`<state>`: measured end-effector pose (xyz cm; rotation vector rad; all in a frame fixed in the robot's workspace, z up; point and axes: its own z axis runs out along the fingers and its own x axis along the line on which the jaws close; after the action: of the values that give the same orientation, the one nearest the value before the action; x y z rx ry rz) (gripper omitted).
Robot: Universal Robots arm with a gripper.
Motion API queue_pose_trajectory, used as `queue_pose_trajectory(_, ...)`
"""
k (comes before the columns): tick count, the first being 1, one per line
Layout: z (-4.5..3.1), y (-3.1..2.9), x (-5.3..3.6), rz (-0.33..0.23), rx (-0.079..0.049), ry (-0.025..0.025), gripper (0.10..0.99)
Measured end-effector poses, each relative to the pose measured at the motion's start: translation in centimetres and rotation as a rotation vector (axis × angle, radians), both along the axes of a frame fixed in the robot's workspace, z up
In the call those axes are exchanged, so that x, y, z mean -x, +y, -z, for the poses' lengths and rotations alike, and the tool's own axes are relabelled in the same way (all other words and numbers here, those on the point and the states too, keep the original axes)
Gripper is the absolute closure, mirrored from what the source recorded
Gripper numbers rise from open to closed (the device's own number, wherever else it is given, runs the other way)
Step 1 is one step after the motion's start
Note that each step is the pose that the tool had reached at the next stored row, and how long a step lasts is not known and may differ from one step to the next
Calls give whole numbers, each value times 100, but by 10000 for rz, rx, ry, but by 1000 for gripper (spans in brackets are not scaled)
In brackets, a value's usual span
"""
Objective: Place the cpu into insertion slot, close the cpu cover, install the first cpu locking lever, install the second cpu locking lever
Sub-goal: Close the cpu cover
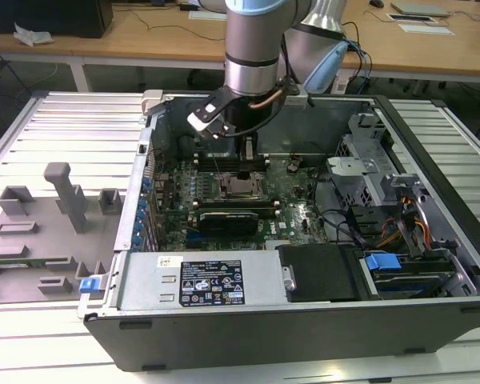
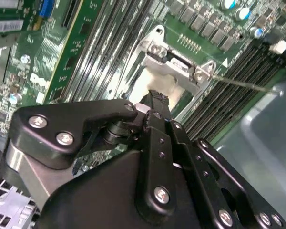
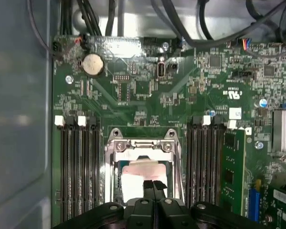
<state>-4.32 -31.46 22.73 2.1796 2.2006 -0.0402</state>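
Observation:
The cpu (image 3: 136, 172) lies in the insertion slot (image 1: 242, 186), its pale face showing through a square opening. The silver cpu cover (image 3: 143, 145) appears to lie flat around it, hinge screws at one end. My gripper (image 3: 154, 185) hangs just above the cpu, its dark fingertips shut together with nothing between them. In the second wrist view the gripper (image 2: 155, 101) stands over the pale cpu (image 2: 148, 83) and the cover (image 2: 174, 64). A thin metal locking lever (image 2: 243, 83) sticks out sideways from the socket over the memory slots. In the exterior view the gripper (image 1: 248, 154) is just behind the slot.
Long black memory slots (image 3: 78, 167) flank the socket on both sides. The green board (image 3: 148, 86) sits inside an open computer case (image 1: 304, 320) with drive bays and cables (image 1: 392, 232) at the exterior view's right. A grey fixture tray (image 1: 40, 232) lies left of the case.

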Motion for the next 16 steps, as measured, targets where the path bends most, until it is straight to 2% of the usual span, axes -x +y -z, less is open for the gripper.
queue_pose_trajectory(1,32,-2,22,0,0,-12,980)
queue_pose_trajectory(4,41,-2,29,-48,1,-16,980)
queue_pose_trajectory(9,42,-2,28,-1171,27,-17,980)
queue_pose_trajectory(11,43,-2,28,-1967,46,-17,980)
queue_pose_trajectory(16,43,-2,29,-3422,84,-16,980)
